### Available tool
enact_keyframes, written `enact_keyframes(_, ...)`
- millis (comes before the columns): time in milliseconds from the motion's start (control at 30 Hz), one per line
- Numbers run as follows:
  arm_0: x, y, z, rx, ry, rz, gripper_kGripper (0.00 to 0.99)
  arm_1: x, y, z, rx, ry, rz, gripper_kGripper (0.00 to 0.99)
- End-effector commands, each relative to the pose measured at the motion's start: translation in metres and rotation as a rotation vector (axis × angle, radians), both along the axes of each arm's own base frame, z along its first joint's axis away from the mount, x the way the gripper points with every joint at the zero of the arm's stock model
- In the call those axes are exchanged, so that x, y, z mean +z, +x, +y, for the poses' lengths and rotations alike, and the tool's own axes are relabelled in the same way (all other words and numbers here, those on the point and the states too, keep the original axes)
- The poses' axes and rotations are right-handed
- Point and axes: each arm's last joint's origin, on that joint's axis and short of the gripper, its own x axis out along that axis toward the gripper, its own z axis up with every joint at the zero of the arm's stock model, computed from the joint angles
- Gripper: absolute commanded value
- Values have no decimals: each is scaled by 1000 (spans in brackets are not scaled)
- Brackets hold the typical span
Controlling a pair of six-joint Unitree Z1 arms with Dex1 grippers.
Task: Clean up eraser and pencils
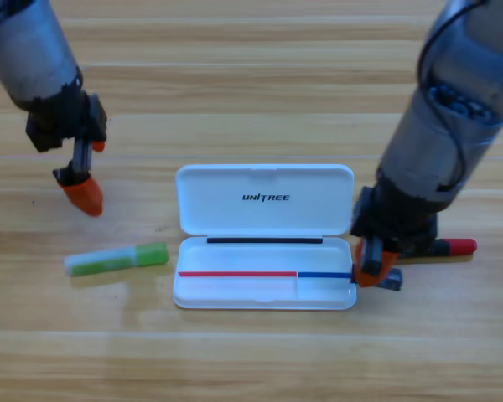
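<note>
Seen from above: a wooden table, filling the view edge to edge. Pale planks, running from nine o'clock to three o'clock, parted by thin darker seams. Lit softly and evenly, with faint sheen toward twelve o'clock.

Smooth, slightly glossy white case, seemingly plastic, on a satin-sheened wooden table.

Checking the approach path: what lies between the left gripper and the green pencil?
In the high view only bare wooden table separates the left gripper, hanging up and left, from the green pencil; the white case lies off to the right.
</note>
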Motion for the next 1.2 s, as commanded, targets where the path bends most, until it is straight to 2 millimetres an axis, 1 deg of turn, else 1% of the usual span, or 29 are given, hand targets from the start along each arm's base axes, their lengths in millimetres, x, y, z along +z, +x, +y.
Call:
enact_keyframes(33,-34,6,5,41,31,70,959,-32,2,27,99,-71,15,0)
enact_keyframes(300,-55,-11,13,41,35,93,980,-42,12,41,123,-68,6,0)
enact_keyframes(500,-65,-20,12,23,35,94,956,-48,19,50,129,-64,1,0)
enact_keyframes(733,-72,-24,12,18,33,92,933,-56,23,55,129,-71,7,0)
enact_keyframes(1200,-84,-26,9,29,17,79,934,-55,23,55,129,-67,4,0)
